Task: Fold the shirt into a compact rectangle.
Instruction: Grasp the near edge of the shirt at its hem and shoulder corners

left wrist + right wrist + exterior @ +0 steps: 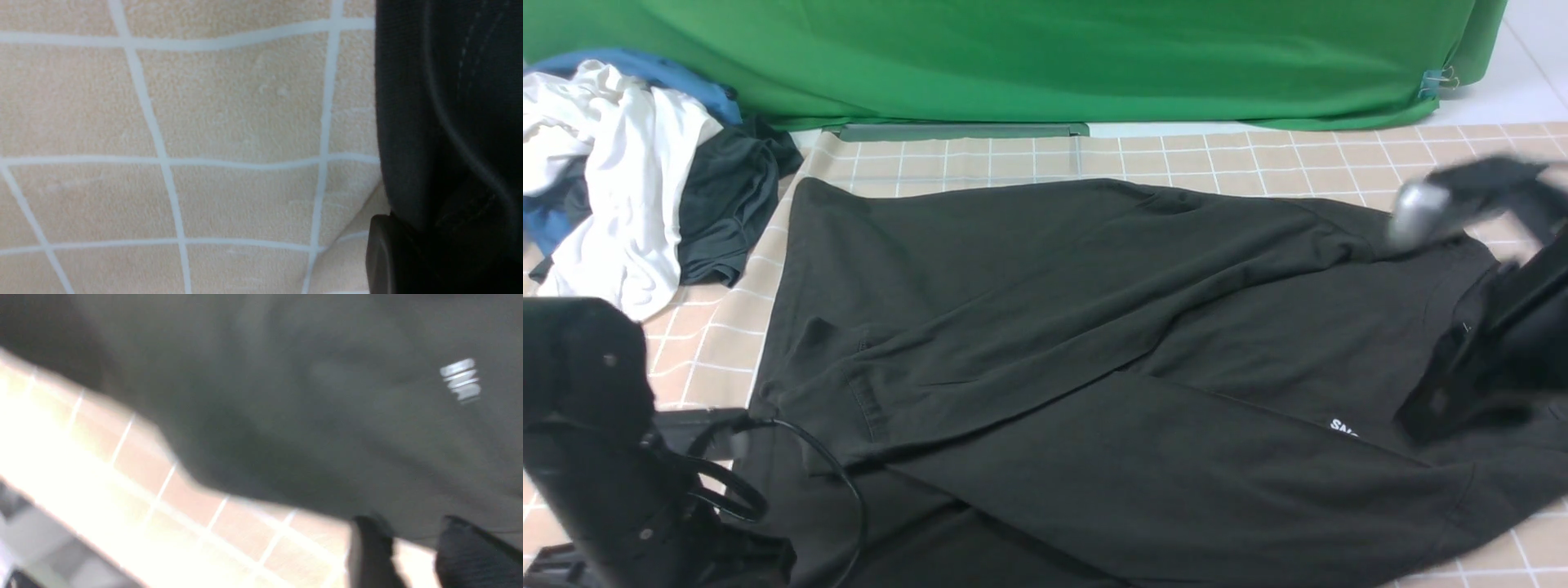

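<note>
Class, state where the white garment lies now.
In the front view the white garment lies crumpled far left, beside a smaller dark garment, left of the black shirt.

**Shirt across the middle, clothes heap far left**

I have the shirt spread over the middle of the desk, reaching from the left side to the right edge of view, one flap lying on top of the rest. Its small print sits toward the near right. A heap of clothes lies at the far left, near the shirt's far left corner. A backdrop cloth hangs behind the desk along its far edge. My left hand is at the shirt's near left corner; my right hand is over the shirt's right end, where shirt meets bare desk.
</note>
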{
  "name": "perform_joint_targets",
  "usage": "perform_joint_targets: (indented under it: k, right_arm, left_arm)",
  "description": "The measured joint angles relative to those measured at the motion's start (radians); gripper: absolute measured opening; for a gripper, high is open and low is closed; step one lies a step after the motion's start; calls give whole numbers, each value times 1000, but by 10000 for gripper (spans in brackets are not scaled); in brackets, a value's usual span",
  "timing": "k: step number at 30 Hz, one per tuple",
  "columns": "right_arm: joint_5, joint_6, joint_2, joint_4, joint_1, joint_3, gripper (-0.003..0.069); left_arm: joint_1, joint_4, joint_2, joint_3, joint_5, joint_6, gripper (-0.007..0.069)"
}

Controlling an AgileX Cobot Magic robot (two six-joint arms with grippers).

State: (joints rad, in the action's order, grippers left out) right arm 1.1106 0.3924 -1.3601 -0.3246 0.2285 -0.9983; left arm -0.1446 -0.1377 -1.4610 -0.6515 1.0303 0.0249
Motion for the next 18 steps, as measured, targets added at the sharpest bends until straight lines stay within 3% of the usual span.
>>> perform_joint_targets:
  k: [3, 4, 10, 15, 18]
  right_arm:
    - [-100, 4, 0, 44, 153, 107, 418]
    - [-107, 4, 0, 47, 153, 113, 423]
    - [-291, 4, -56, 105, 374, 260, 577]
    - [-391, 4, -143, 113, 464, 269, 600]
    - [-457, -62, -202, 167, 493, 269, 570]
  left_arm:
    - [0, -2, 96, 0, 59, 22, 19]
    - [0, -2, 96, 0, 59, 22, 19]
    - [0, 24, 173, 0, 77, 57, 19]
    - [0, 46, 173, 0, 77, 74, 19]
    - [0, 49, 173, 0, 76, 78, 19]
